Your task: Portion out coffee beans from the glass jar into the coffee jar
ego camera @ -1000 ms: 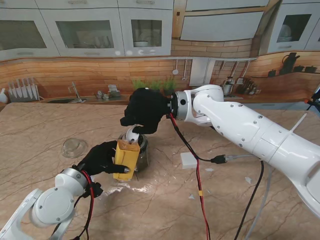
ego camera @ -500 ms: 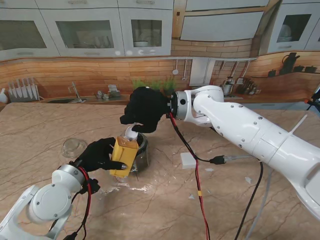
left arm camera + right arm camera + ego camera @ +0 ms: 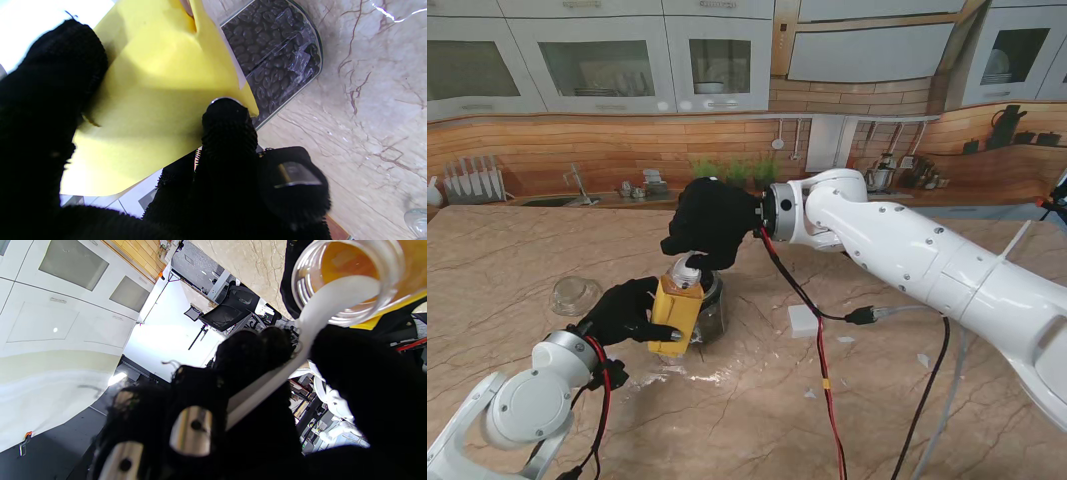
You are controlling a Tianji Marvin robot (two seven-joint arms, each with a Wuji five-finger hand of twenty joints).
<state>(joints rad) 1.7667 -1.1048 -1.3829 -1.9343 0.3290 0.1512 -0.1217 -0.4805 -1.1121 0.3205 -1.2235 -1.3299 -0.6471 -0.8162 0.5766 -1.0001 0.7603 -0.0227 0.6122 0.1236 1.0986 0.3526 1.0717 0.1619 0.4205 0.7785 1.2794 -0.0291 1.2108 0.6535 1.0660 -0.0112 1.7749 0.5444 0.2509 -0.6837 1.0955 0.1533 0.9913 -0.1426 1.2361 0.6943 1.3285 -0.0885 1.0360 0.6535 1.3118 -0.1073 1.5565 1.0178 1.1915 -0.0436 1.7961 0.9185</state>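
The left hand (image 3: pixel 632 312), in a black knit glove, is clamped around the yellow-labelled coffee jar (image 3: pixel 677 316), tilted, nearest to me. Touching the coffee jar on its far side stands the clear glass jar (image 3: pixel 711 305), which the left wrist view shows packed with dark beans (image 3: pixel 267 50). Over the coffee jar's open mouth, the right hand (image 3: pixel 712 222) grips a smooth white scoop (image 3: pixel 333 300), whose bowl the right wrist view shows inside the round rim. A small glass lid (image 3: pixel 573 295) lies left on the veined marble table (image 3: pixel 907 400), well apart.
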